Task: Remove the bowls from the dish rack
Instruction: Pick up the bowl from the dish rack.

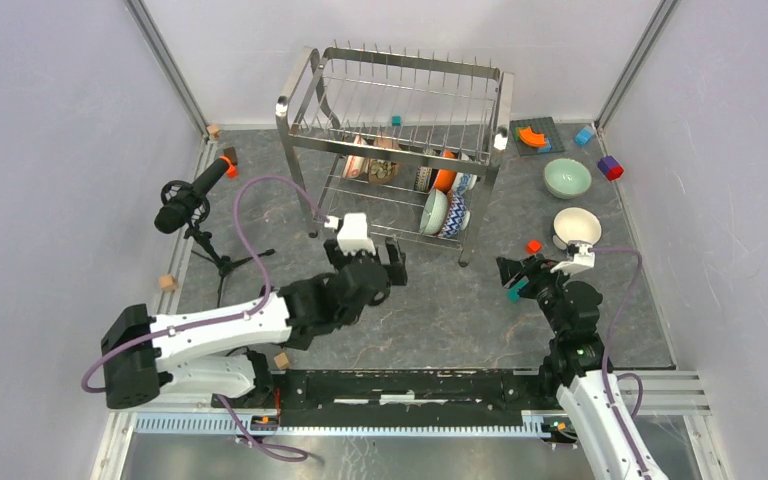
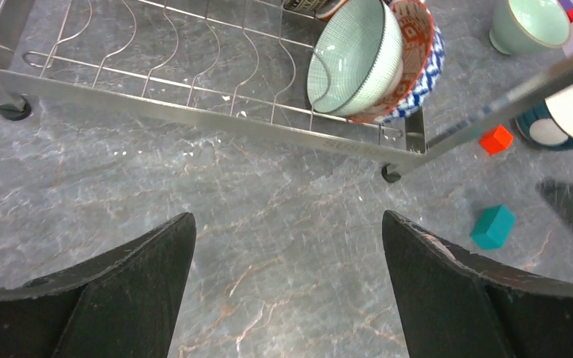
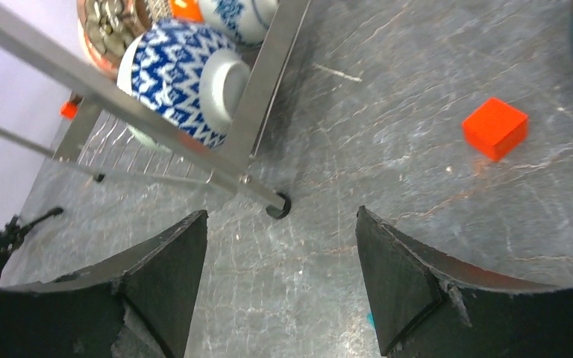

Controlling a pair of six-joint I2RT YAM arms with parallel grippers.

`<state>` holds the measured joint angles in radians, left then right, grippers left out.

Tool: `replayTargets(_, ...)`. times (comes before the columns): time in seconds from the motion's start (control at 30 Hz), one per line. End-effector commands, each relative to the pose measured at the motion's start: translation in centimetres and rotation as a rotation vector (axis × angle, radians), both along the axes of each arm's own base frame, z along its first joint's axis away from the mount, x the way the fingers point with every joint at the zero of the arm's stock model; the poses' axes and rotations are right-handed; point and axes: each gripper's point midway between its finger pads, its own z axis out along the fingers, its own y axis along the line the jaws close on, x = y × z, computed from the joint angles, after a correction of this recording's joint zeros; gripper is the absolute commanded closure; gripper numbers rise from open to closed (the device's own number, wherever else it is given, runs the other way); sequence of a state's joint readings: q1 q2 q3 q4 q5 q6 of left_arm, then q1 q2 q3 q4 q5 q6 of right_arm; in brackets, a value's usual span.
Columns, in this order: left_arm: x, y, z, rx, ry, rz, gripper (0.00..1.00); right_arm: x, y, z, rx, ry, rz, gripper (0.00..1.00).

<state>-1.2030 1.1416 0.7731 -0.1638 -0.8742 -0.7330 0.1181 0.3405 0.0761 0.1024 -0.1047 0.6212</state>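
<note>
The steel dish rack (image 1: 305,100) stands at the back of the table. Its lower tier holds several bowls on edge, among them a pale green bowl (image 1: 434,211) (image 2: 351,56) and a blue-and-white bowl (image 1: 456,215) (image 3: 171,74). Two more bowls sit on the table to the right: a pale green one (image 1: 567,178) and a cream white one (image 1: 577,227). My left gripper (image 1: 368,262) (image 2: 287,216) hovers open over bare table just in front of the rack. My right gripper (image 1: 522,272) (image 3: 280,212) is open and empty by the rack's front right foot (image 3: 278,205).
A red block (image 1: 533,246) (image 3: 495,127) and a teal block (image 2: 492,227) lie near the right gripper. A microphone on a tripod (image 1: 188,200) stands at the left. More toy blocks (image 1: 610,167) and an orange piece on a dark mat (image 1: 533,136) lie at the back right.
</note>
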Motion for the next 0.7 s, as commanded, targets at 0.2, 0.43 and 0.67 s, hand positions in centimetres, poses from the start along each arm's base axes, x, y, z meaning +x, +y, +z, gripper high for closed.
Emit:
replayTargets(0.2, 6.1, -3.7, -0.3, -0.084, 0.033, -0.212, 0.00, -1.2, 3.1, 0.3, -0.059, -0.103, 0.191, 0.23)
replayTargets(0.43, 9.7, -6.1, -1.1, -0.074, 0.016, -0.288, 0.05, -1.6, 3.7, 0.5, -0.067, -0.122, 0.211, 0.24)
replayTargets(0.67, 12.7, -7.4, -0.2, -0.265, -0.003, -0.340, 0.16, -1.9, 4.3, 0.4, -0.059, -0.124, 0.234, 0.24)
